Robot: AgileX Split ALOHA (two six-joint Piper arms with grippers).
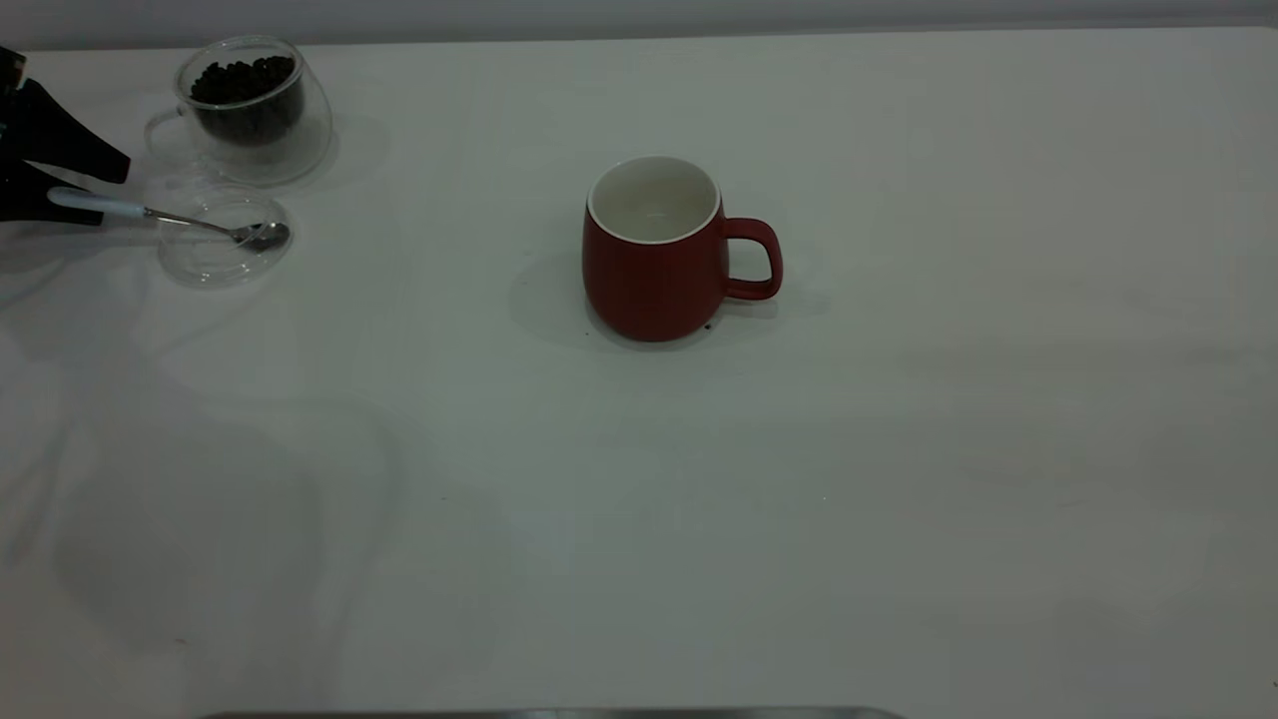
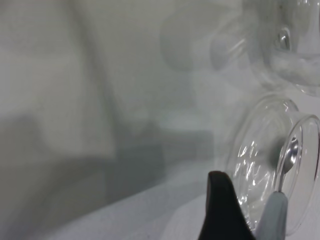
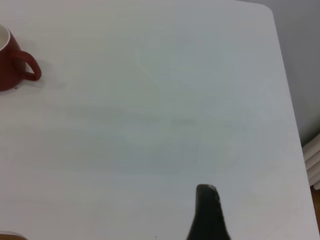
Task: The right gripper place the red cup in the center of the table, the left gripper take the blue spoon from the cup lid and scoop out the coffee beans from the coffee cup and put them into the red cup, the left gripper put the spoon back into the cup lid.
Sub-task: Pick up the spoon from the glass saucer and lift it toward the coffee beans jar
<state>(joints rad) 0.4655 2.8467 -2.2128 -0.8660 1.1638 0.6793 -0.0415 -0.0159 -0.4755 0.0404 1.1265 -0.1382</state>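
A wide, matte white tabletop [image 1: 899, 449] carries everything, its near half bare. At its middle stands the red cup [image 1: 654, 262], a rounded glazed ceramic mug with white inside and a loop handle; it looks heavy and stable, and appears empty.

Farther off, at the left edge, the left gripper [image 1: 60, 180] has its black fingers set on either side of the pale handle of the blue spoon [image 1: 170, 217]. They are not yet clamped on it. The spoon's shiny metal bowl rests in the cup lid [image 1: 225, 245], a shallow clear disc that is probably light and would slide easily. The spoon is thin, stiff and smooth, best held at its thicker handle.

Just beyond the lid sits the coffee cup [image 1: 255, 110], fragile double-walled glass holding dark coffee beans [image 1: 245, 80].

The right gripper [image 3: 207, 215] hangs well clear; its fingers' state is unclear.
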